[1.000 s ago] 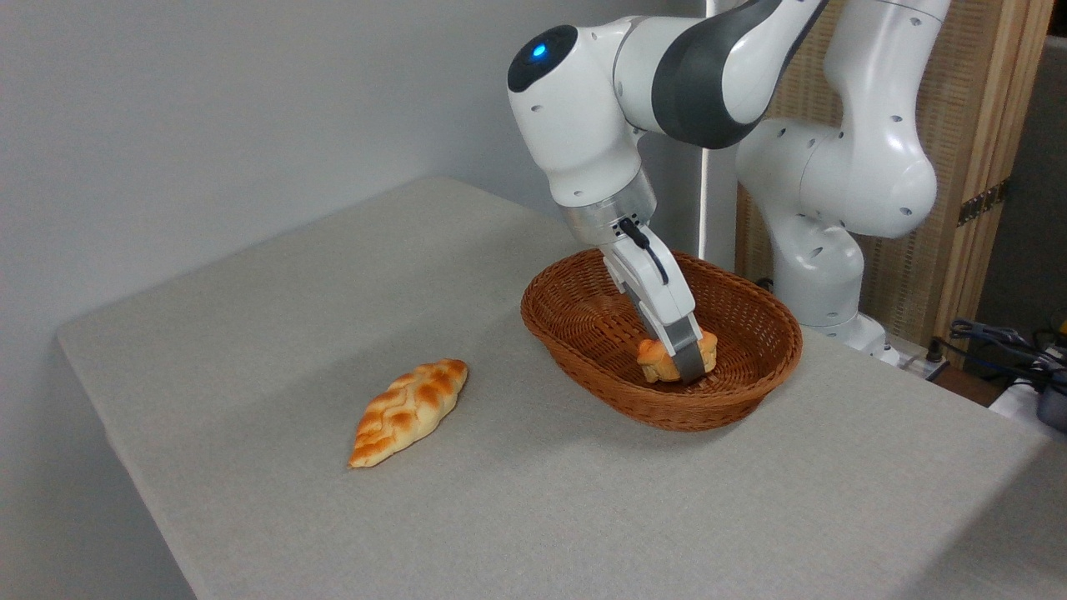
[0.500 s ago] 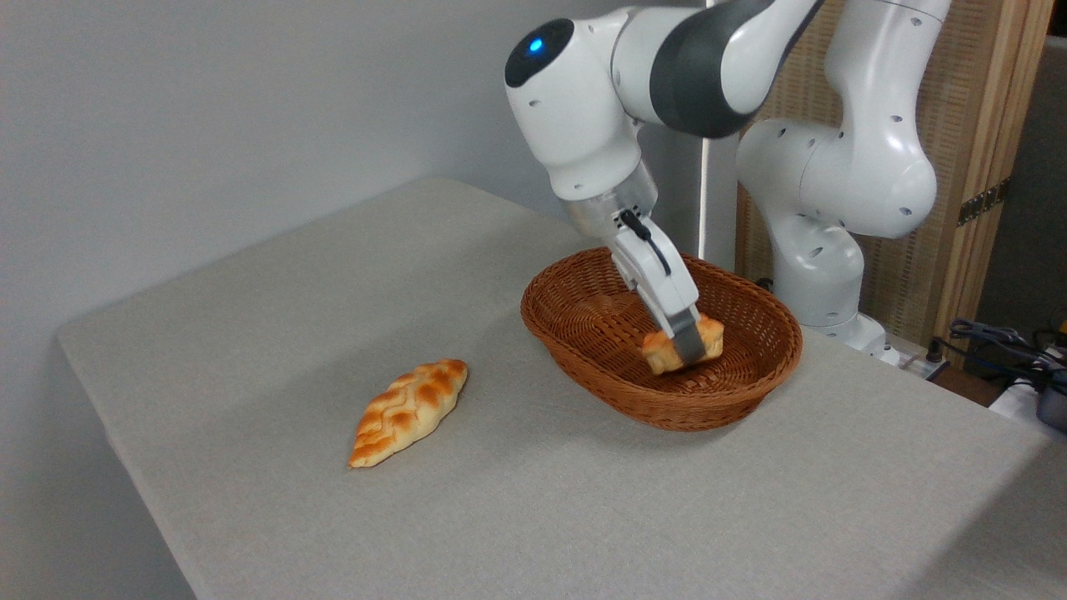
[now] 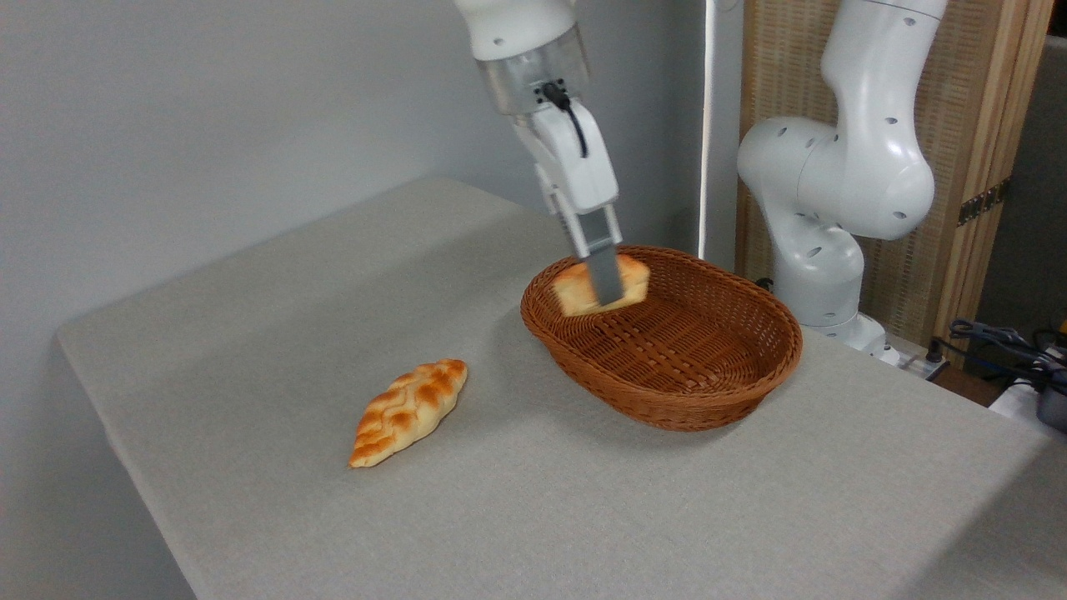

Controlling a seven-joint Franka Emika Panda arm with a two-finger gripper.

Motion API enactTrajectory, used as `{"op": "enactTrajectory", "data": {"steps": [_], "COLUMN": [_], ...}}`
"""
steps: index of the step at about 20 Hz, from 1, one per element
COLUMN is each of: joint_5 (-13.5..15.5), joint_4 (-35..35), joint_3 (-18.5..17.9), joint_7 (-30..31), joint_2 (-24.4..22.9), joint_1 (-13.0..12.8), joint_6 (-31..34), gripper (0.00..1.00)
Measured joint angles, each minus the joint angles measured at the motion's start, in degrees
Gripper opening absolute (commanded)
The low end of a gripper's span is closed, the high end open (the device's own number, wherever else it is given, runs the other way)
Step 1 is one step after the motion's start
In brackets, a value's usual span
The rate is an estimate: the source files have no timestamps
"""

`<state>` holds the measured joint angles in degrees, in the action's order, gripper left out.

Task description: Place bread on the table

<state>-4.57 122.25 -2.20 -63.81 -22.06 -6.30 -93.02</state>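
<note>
Bread [image 3: 575, 293] clamped in gripper [image 3: 605, 287]

The bun [image 3: 567, 292] held in the end effector [image 3: 606, 292] is golden-orange on top with a paler cream side. The end effector itself is white with grey fingers [image 3: 603, 271] and a black cable. Below it, the wicker basket [image 3: 717, 400] is reddish-brown with a woven ribbed pattern. To its lower left, the braided loaf [image 3: 408, 412] shows orange-brown plaits over pale cream. The tabletop [image 3: 292, 292] is plain light grey.
</note>
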Motion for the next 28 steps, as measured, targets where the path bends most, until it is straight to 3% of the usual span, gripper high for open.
{"op": "enactTrajectory", "data": {"steps": [2, 4, 5, 6, 8, 10, 14, 17, 21, 23, 25, 28], "joint_5": [1.70, 2.43, 2.47, 2.47, 2.46, 2.46, 1.91, -1.45, -1.88, -1.25, 1.25, 3.35], "joint_4": [-0.97, -0.98, -0.98, -0.98, -0.98, -0.98, -1.09, -1.40, -2.18, -2.97, -5.02, -11.90], "joint_3": [-1.22, -1.52, -1.48, -1.42, -1.28, -1.25, -1.24, -1.29, -1.56, -2.01, -2.11, -2.06], "joint_7": [-0.07, -0.31, -0.32, -0.32, -0.29, -0.29, -0.29, -0.31, -0.29, 0.28, 2.97, 6.82], "joint_2": [2.61, 5.49, 7.18, 8.52, 11.53, 13.96, 16.55, 16.61, 16.39, 15.71, 14.78, 14.19], "joint_1": [-0.09, -0.77, -1.80, -2.77, -4.75, -5.73, -7.33, -7.36, -7.31, -7.11, -6.15, -4.09], "joint_6": [-6.14, -11.20, -13.42, -14.86, -17.67, -19.11, -21.44, -21.47, -21.60, -21.60, -21.14, -13.02], "gripper": [0.49, 0.66, 0.80, 0.86, 0.87, 1.00, 1.00, 1.00, 1.00, 1.00, 1.00, 1.00]}}
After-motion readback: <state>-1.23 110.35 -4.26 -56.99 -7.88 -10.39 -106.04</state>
